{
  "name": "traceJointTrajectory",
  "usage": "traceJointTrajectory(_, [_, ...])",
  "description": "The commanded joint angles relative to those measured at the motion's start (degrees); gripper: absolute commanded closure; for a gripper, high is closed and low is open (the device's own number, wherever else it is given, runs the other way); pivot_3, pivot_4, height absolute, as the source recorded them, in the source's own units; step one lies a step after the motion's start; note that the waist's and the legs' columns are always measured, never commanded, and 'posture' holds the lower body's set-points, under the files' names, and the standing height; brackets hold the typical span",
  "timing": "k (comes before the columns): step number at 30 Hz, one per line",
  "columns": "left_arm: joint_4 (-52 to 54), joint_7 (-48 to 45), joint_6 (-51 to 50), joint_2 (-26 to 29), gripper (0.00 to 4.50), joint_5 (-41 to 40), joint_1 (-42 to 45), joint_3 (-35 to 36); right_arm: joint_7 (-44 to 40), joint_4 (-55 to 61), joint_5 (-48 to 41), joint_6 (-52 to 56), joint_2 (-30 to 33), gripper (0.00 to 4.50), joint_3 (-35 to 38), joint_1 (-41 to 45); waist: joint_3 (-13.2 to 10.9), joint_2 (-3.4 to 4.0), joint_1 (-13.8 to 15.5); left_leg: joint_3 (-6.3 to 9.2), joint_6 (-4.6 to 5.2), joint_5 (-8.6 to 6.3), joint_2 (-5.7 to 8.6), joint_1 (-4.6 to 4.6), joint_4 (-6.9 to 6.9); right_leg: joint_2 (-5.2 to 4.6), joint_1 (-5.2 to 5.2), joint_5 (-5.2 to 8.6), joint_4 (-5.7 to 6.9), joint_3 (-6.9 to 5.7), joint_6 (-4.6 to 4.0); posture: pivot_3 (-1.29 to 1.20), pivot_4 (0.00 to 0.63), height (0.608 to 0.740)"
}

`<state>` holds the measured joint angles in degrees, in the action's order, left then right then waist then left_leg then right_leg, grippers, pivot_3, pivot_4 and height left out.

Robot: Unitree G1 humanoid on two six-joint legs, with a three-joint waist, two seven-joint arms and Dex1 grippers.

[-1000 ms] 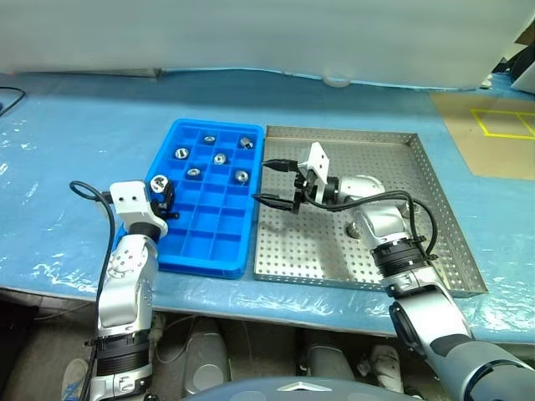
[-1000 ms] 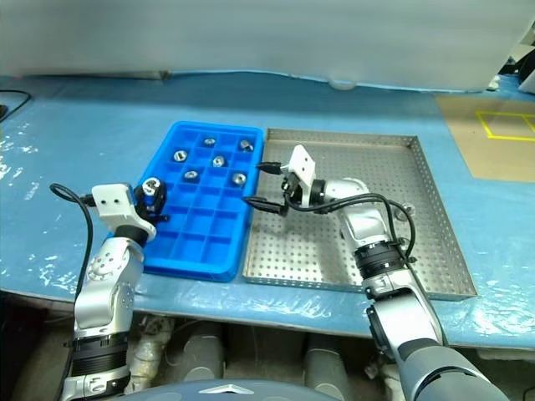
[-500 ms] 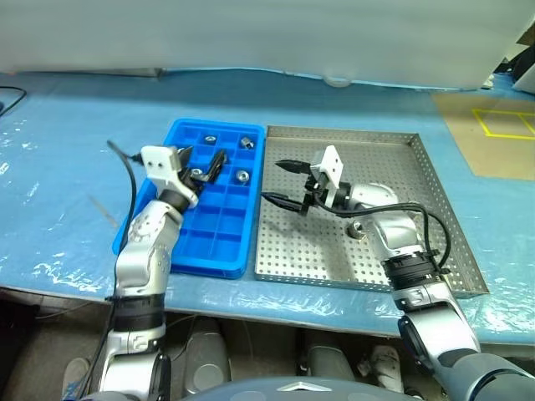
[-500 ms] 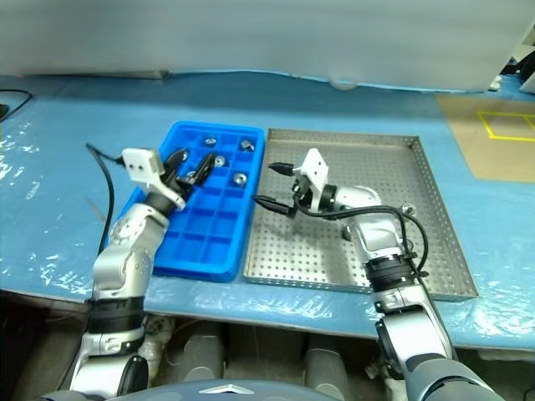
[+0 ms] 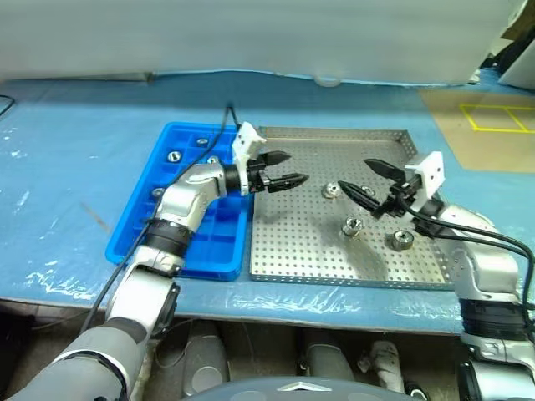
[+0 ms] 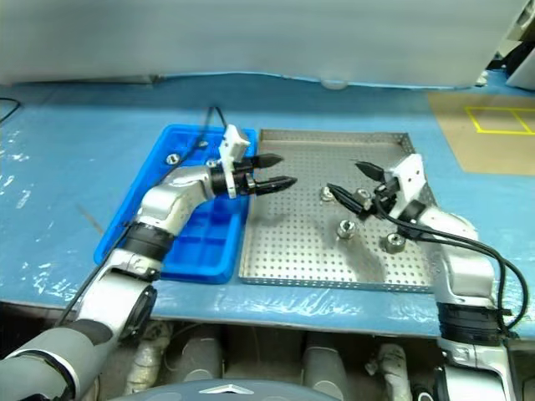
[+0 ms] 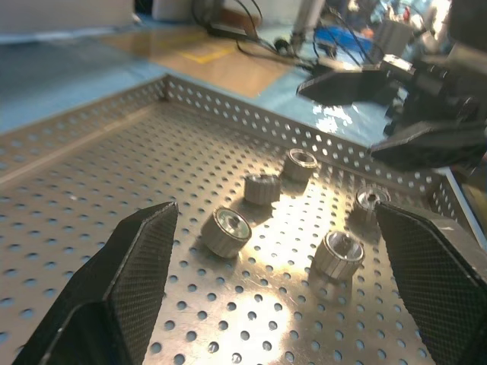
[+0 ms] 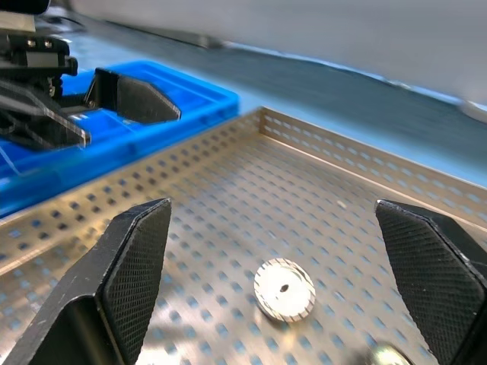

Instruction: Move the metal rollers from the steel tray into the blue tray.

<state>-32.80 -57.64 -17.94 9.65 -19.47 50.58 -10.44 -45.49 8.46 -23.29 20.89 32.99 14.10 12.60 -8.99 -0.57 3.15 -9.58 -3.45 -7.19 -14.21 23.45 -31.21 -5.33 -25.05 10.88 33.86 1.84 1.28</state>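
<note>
both arms are between picks here. the left claw (image 5: 284,168) hangs empty and spread over the left part of the steel tray (image 5: 334,266), pointing right toward the rollers. the right claw (image 5: 365,180) is also spread and empty, over the tray's right half, pointing left.

the rollers still to go lie on the steel tray's right-centre floor: one at the far side (image 5: 331,191), one in the middle (image 5: 352,226), one nearer and to the right (image 5: 402,241). the left wrist view shows more in that cluster (image 7: 227,231). some rollers already sit in far cells of the blue tray (image 5: 134,251), like this one (image 5: 173,156).

judging by this, the next move is a descent onto one roller, claw straddling it, then a squeeze; they look small and round, so they may roll away.

a second ago the left claw held a roller over the blue tray's left edge; now it's let go and swung right. the right claw has pulled back from the trays' shared edge to the right.
</note>
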Motion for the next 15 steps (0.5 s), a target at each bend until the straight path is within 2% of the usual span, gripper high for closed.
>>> traceJointTrajectory(1, [-12.25,-0.08,8.17,-3.89,0.15,4.78,7.03,-0.8,2.06,6.37,-2.32,1.5,1.28,0.0,3.38,-2.32,0.0,0.0,-0.68,0.0,0.0,0.0,0.01,0.0,0.02,0.0,0.0,0.0,0.0,0.0,0.0,-0.31,0.15,0.74])
traceJointTrajectory(4, [-23.79,3.12,15.57,-7.61,0.15,9.96,12.22,-1.72,3.67,9.74,-3.09,2.89,1.71,0.0,4.55,-4.78,0.02,0.03,-1.15,0.0,0.04,-0.02,0.03,0.01,-0.02,-0.01,0.0,-0.01,-0.04,0.03,0.02,-0.36,0.15,0.74])
traceJointTrajectory(7, [-31.49,8.05,18.51,-10.92,0.15,12.02,15.96,0.06,5.63,12.96,-3.44,4.0,1.48,0.0,5.24,-7.14,0.03,0.05,-1.4,0.0,0.09,-0.05,0.1,0.0,-0.02,-0.05,0.03,-0.02,-0.08,0.06,0.04,-0.4,0.15,0.74])
traceJointTrajectory(12, [-38.47,23.1,24.46,-13.35,0.15,17.14,18.27,0.9,9.02,18.34,-4.37,5.37,0.25,0.0,6.51,-12.21,0.03,0.05,-2.37,0.0,0.14,-0.08,0.12,0.0,-0.07,-0.07,0.07,-0.02,-0.12,0.06,0.07,-0.47,0.15,0.74])
traceJointTrajectory(15, [-40.05,25.04,24.95,-14.54,0.15,17.4,18.33,2.71,10.82,20.36,-4.82,5.79,-0.35,0.0,6.85,-14.79,0.03,0.04,-2.51,0.0,0.18,-0.11,0.15,0.02,-0.1,-0.1,0.08,-0.02,-0.16,0.06,0.11,-0.49,0.15,0.74])
